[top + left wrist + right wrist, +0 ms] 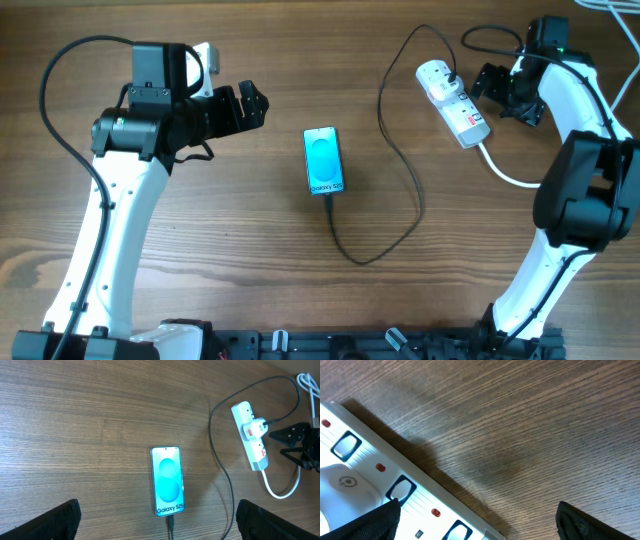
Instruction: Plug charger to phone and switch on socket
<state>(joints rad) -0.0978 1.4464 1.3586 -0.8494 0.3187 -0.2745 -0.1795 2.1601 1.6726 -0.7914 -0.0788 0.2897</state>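
The wood table [250, 230] shows open grain between phone and arms and along its near edge. The left gripper [256, 106] hangs with fingers spread wide, well left of the phone. The right gripper [488, 92], fingers also apart, sits just beside the socket's [453, 102] right edge. The phone [324, 160] lies mid-table, screen lit. The charger [381, 100] enters its near edge, loops right, and ends at the socket.

The robot's links [128, 225] are white, its joints [585, 195] black, like the left gripper [260, 106] and right gripper [482, 84].
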